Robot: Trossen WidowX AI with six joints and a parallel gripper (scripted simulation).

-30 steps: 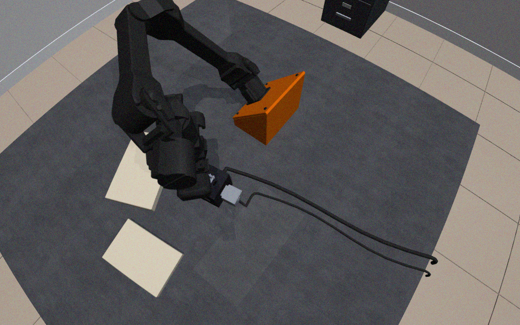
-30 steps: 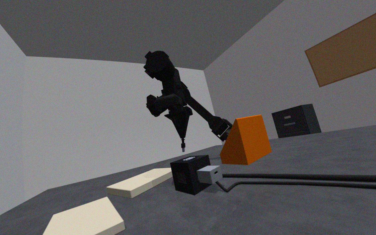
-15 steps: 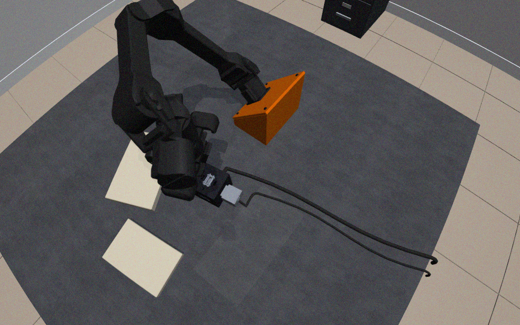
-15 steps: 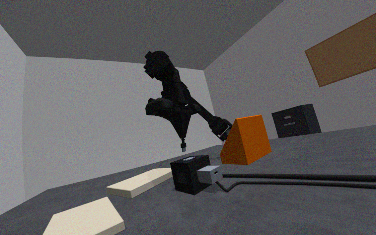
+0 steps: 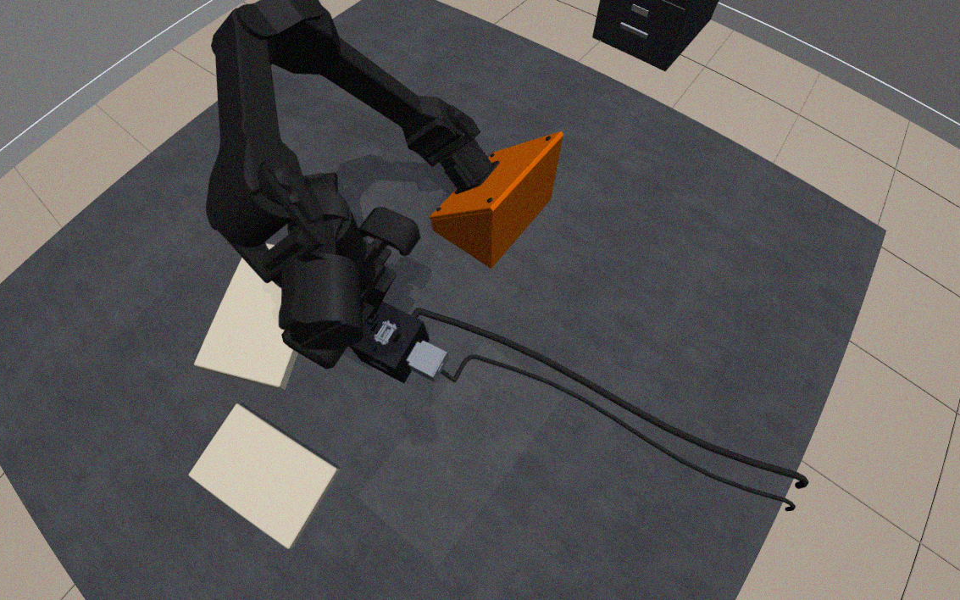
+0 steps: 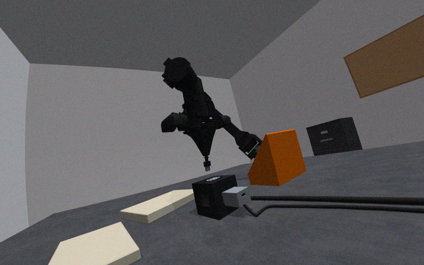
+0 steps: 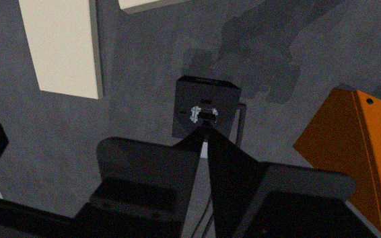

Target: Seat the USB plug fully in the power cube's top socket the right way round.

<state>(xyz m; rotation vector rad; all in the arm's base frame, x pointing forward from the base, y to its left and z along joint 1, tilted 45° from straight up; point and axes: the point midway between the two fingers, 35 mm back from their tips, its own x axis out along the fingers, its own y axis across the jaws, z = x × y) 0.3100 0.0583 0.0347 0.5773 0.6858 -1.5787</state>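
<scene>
The black power cube (image 5: 410, 328) (image 6: 203, 197) (image 7: 188, 94) stands on the dark surface. Its pale-rimmed top socket (image 5: 385, 331) (image 6: 213, 179) (image 7: 194, 114) has no plug in it. My gripper (image 6: 206, 156) (image 7: 206, 132) points down and is shut on the small USB plug (image 6: 207, 163) (image 7: 206, 115). The plug has a black body and a grey metal tip, and hangs upright a little above the cube, clear of the socket. In the top view the arm hides the fingertips and plug. Which way round the plug faces is too small to tell.
A light grey block (image 5: 427, 359) (image 6: 235, 198) sits against the cube's side. Two dark cables (image 5: 580, 379) (image 6: 338, 198) run off to the right. Two cream slabs (image 5: 263, 474) (image 6: 160, 204) (image 7: 63, 50) lie to the left. The arm rises from an orange wedge (image 5: 520, 193) (image 6: 287, 158) (image 7: 332, 134).
</scene>
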